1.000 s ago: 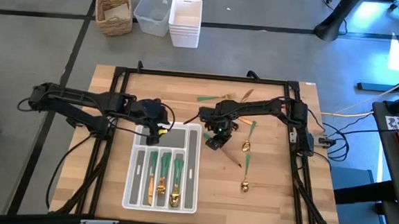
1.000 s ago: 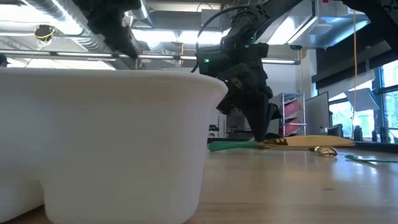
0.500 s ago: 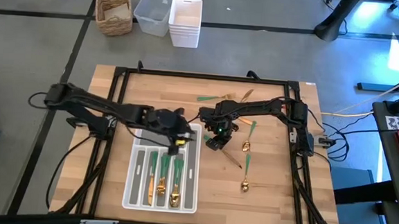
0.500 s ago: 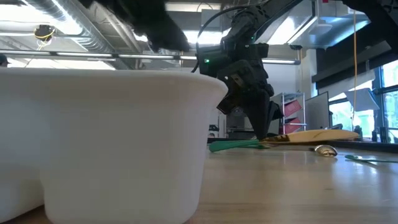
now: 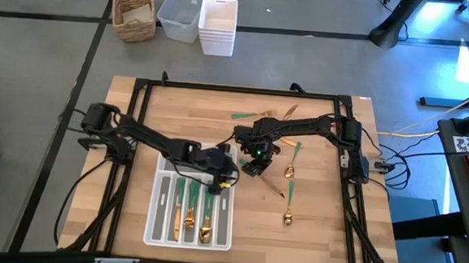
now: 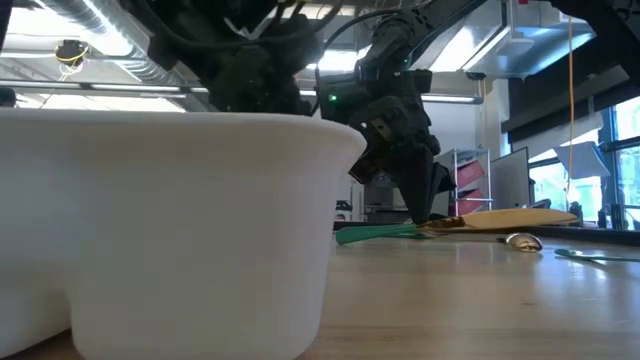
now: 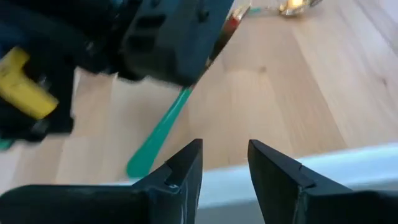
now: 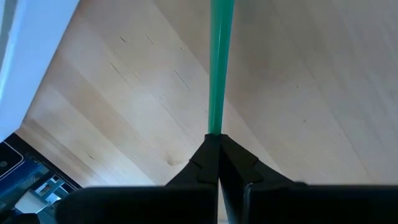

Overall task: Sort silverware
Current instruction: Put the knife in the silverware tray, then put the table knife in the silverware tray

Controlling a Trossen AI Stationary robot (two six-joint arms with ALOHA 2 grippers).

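Clamping a green-handled utensil (image 8: 217,68), the right claw (image 5: 251,166) sits near the middle of the wooden surface (image 5: 318,226), fingers closed together on the handle's end; the piece lies low over the surface, just beside the tray's upper right corner, and which kind of utensil it is cannot be told.

Left claw (image 5: 223,178): reaches over the white organizer tray (image 5: 157,225) at its upper right corner, fingers (image 7: 186,168) slightly apart with nothing between them.

Tray contents: three compartments each hold green-handled, gold-headed pieces (image 5: 191,213), heads toward 6 o'clock.

Loose silverware: a small cluster (image 5: 262,114) toward 12 o'clock of the right claw; one spoon (image 5: 293,155) at its 3 o'clock; one more spoon (image 5: 289,211) toward 5 o'clock, well apart from the tray.
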